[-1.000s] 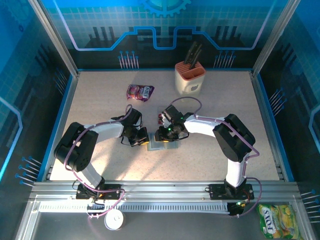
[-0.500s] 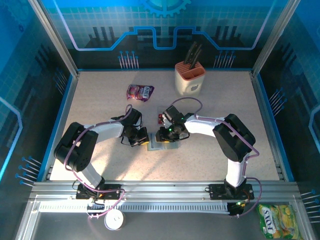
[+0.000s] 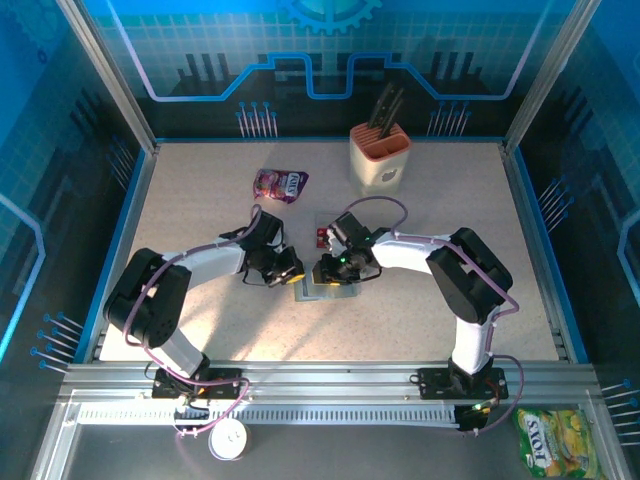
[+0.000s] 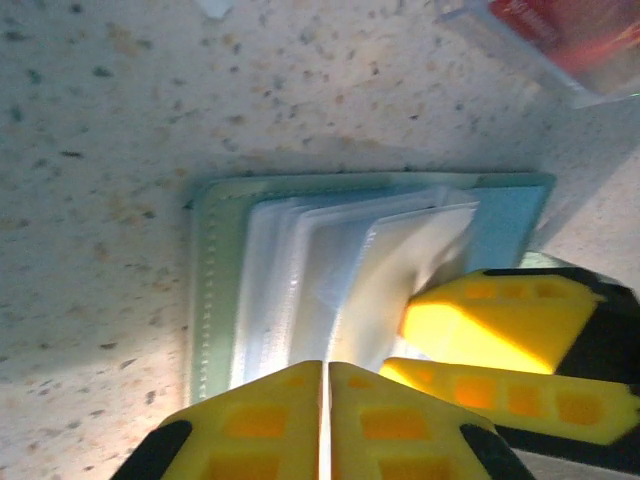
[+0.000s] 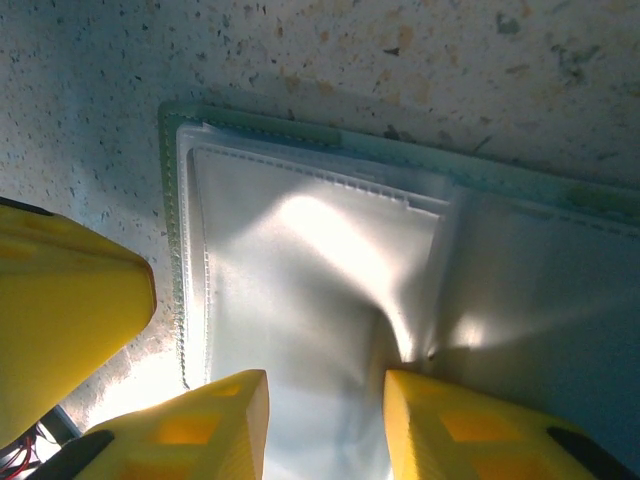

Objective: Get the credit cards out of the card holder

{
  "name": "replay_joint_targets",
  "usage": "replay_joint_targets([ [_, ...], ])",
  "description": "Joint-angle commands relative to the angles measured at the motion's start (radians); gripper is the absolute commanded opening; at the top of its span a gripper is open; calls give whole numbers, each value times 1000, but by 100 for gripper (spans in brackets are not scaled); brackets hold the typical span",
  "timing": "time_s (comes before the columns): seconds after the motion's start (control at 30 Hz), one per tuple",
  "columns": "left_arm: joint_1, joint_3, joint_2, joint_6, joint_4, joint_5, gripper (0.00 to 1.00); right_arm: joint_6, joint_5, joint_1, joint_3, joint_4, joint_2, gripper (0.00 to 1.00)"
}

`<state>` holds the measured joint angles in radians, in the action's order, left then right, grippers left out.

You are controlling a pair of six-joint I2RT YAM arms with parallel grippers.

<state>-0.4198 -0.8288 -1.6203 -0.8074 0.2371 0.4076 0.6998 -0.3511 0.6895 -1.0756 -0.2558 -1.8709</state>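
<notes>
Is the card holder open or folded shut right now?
Open. The card holder lies spread flat on the table, and the left wrist view shows its clear inner sleeves fanned out inside the green stitched edge.

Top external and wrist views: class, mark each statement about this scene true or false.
1. The sage-green soft card holder lies open, inside facing up. True.
2. The purple foil snack pouch rests on the card holder. False: it lies apart, farther back.
3. The left gripper has its fingers spread wide. False: they are pressed together.
4. The right gripper has its fingers apart over the holder's clear sleeves. True.
5. The beige knife block stands farther back than both grippers. True.
</notes>
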Motion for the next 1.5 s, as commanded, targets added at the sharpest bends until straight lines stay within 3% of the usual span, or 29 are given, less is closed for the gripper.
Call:
replay_joint_targets([
  [0.0,3,13,5,-36,-50,54,12,2,10,-17,30,-15,16,37],
  [0.47,1,39,-31,-41,-68,50,19,8,-4,-25,51,7,21,37],
  [1.47,1,35,-64,-84,-142,118,13,12,-13,-28,54,13,24,37],
])
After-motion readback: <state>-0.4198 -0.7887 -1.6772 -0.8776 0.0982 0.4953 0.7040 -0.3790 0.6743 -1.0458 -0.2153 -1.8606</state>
